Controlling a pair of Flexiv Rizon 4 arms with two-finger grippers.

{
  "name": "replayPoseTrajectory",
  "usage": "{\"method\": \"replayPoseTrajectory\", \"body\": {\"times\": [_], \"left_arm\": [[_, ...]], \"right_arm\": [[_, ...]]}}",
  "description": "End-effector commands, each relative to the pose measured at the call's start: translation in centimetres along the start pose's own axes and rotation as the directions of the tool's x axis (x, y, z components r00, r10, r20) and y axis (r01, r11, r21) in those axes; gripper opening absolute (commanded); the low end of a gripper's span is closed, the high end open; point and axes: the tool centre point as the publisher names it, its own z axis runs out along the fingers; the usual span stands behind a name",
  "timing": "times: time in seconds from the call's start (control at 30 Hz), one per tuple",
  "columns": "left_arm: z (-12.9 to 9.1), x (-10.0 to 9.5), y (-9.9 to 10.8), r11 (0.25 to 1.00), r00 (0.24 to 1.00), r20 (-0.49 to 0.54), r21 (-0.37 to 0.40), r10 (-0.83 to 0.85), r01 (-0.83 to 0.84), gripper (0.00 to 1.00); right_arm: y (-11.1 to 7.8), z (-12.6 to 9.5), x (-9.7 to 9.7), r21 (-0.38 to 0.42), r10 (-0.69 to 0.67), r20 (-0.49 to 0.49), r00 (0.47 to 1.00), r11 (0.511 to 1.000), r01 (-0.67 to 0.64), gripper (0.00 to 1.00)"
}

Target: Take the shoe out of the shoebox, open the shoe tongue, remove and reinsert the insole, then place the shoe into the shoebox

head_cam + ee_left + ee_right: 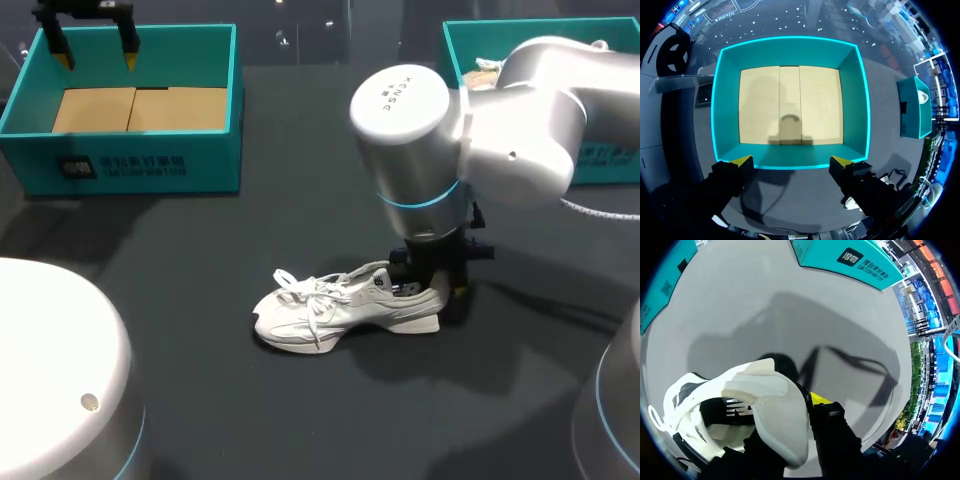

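Head view: white shoe [340, 312] flat on its sole on the dark table [220, 420], near the middle, toe toward the left side, laces loose over the front. Right arm [480, 120] comes in from the right and drops straight down at the heel. Right claw [432, 285] sits at the back of the shoe, one dark finger inside the opening, the other outside behind the heel. Right wrist view: claw [800, 412] closed narrow on the heel wall of the shoe [772, 405]. The padded collar is pinched between the two fingers, and the outer finger's yellow tip [821, 400] lies against the back of the heel. The inner finger is mostly hidden under the collar. Dark lining shows inside the shoe. Teal shoebox [140, 165] stands at the far left of the table, well apart from the shoe, with a bare cardboard floor. Left claw [95, 40] hangs above its far rim. Left wrist view: left claw [791, 162] spread wide with nothing between the tips, looking down into the shoebox [790, 52]; only the cardboard floor inside. A second teal box [600, 160] stands at the far right, behind the right arm, with something pale inside, too hidden to name.
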Motion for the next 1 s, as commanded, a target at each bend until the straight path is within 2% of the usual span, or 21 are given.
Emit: {"method": "replayPoseTrajectory", "body": {"times": [0.03, 0.2, 0.37, 0.43, 0.53, 0.87, 0.97, 1.0], "left_arm": [[0.0, 0.0, 0.0, 1.000, 1.000, 0.001, 0.000, 0.000, 0.000, 1.00], [0.0, 0.0, 0.0, 1.000, 1.000, 0.001, 0.000, 0.000, 0.000, 1.00], [0.0, 0.0, 0.0, 1.000, 1.000, 0.001, 0.000, 0.000, 0.000, 1.00], [0.0, 0.0, 0.0, 1.000, 1.000, 0.001, 0.000, 0.000, 0.000, 1.00], [0.0, 0.0, 0.0, 1.000, 1.000, 0.001, 0.000, 0.000, 0.000, 1.00], [0.0, 0.0, 0.0, 1.000, 1.000, 0.001, 0.000, 0.000, 0.000, 1.00], [0.0, 0.0, 0.0, 1.000, 1.000, 0.001, 0.000, 0.000, 0.000, 1.00], [0.0, 0.0, 0.0, 1.000, 1.000, 0.001, 0.000, 0.000, 0.000, 1.00]], "right_arm": [[-0.1, 0.2, 0.3, 0.002, -0.008, -0.006, 1.000, 1.000, 0.008, 0.02], [-0.1, 0.2, 0.4, 0.004, -0.025, -0.011, 1.000, 1.000, 0.025, 0.00], [-0.1, 0.3, 0.4, 0.009, -0.033, -0.019, 0.999, 0.999, 0.033, 0.40], [-0.2, 0.2, 0.4, 0.010, -0.036, -0.025, 0.999, 0.999, 0.037, 0.49], [-0.3, -0.3, 0.4, 0.001, -0.044, -0.051, 0.998, 0.999, 0.044, 1.00], [0.1, -4.7, -0.7, -0.045, -0.094, -0.136, 0.986, 0.995, 0.089, 1.00], [0.3, -6.6, -1.1, -0.069, -0.153, -0.177, 0.972, 0.987, 0.143, 1.00], [0.3, -7.3, -1.2, -0.075, -0.188, -0.226, 0.956, 0.982, 0.175, 1.00]]}}
